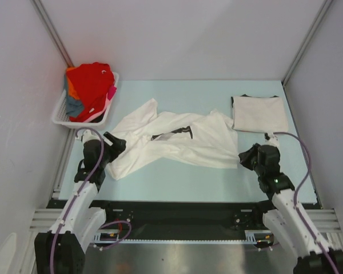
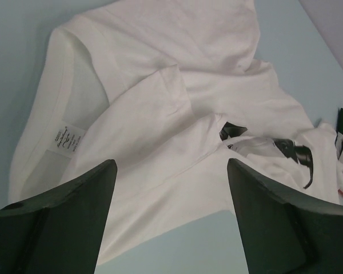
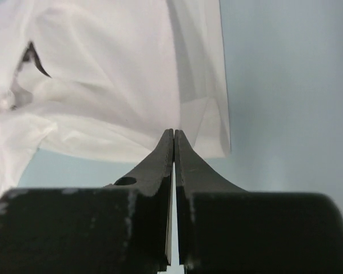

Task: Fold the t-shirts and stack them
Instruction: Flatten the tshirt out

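You are early in this job: by the look of it one garment is done and the rest are waiting. The off-white tee [image 1: 258,113] lies folded into a neat rectangle at the far right of the table [image 1: 177,177], and that reads as the start of your stack. The white t-shirt [image 1: 177,142] with the black chest prints is the one in hand. It sprawls crumpled across the middle of the table, one sleeve thrown toward the far left, not yet flattened or folded. Your left gripper [image 2: 171,166] hangs over its left part near the neck label, jaws spread wide and holding nothing. Your right gripper [image 3: 173,132] sits at the shirt's near right corner with its jaws pressed together right at the hem. Whether a pinch of cloth is caught between them I cannot tell. The basket [image 1: 60,117] at the far left holds a heap with the red tee [image 1: 91,80] on top and orange, blue-grey and pink cloth showing beneath, so I judge at least four more shirts are left to fold after this one.
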